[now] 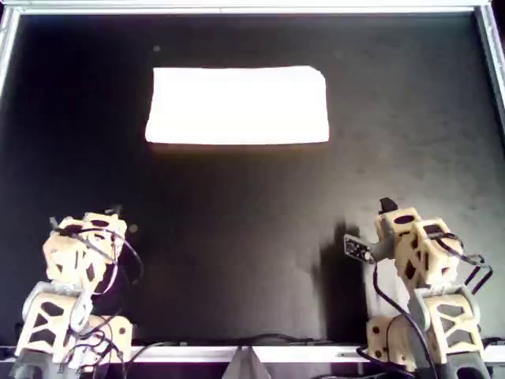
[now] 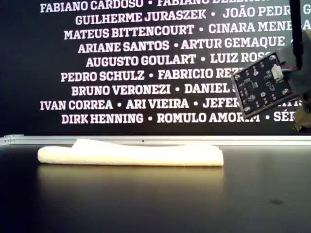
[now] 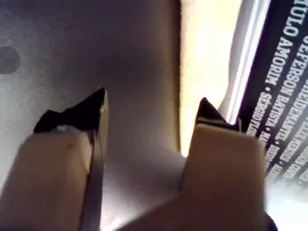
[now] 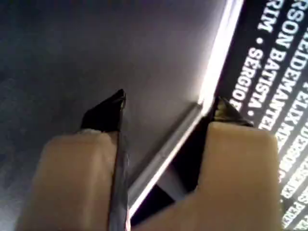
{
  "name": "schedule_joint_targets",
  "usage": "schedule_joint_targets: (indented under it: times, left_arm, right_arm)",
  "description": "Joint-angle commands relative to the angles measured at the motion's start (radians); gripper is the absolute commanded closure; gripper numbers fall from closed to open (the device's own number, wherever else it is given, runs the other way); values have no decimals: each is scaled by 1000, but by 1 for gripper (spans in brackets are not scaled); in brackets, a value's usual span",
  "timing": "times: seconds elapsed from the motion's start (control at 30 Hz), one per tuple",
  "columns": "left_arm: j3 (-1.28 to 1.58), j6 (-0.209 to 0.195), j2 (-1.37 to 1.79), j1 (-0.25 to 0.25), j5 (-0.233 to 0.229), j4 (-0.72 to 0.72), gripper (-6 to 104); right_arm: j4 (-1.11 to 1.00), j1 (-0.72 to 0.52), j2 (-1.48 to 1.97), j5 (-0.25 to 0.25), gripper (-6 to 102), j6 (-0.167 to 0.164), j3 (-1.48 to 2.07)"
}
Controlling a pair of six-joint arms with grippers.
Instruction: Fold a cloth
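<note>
Both grippers, left [image 3: 149, 113] & right [image 4: 166, 113], sit spread, empty, well apart from pale cream soft fabric cloth [image 1: 237, 105] lying near overhead view's top edge. Prob light, floppy; pinch corners.

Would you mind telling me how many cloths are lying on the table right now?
1. The cloth lies flat toward the far edge of the black table in the overhead view, apart from both arms. In the exterior view it looks layered, so folds could hide more fabric.
</note>
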Motion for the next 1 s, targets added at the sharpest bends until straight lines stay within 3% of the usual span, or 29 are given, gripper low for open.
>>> schedule_joint_targets:
  times: [0.0,0.17,0.27,0.43,0.6,0.67,0.77,0.97]
  left_arm:
    - [-11,6,-29,14,-6,-6,44]
    - [-11,18,-9,6,9,-26,67]
    - [-12,20,-6,3,11,-29,69]
    - [-12,20,-8,3,12,-29,50]
    - [-12,23,-8,-12,14,-31,30]
    - [-14,23,-9,-38,14,-32,29]
    - [-18,23,-23,-74,12,-49,29]
    - [-87,25,-86,-80,5,-173,29]
  right_arm:
    - [-35,2,0,-3,35,-5,15]
    - [-51,2,20,-3,63,-2,14]
    - [-72,3,21,-5,72,2,14]
    - [-201,5,18,-23,56,11,12]
    - [-279,5,0,-158,36,11,12]
    - [-279,5,-3,-199,34,11,12]
    - [-279,5,-3,-210,34,11,12]
    - [-281,5,-20,-219,34,-2,-43]
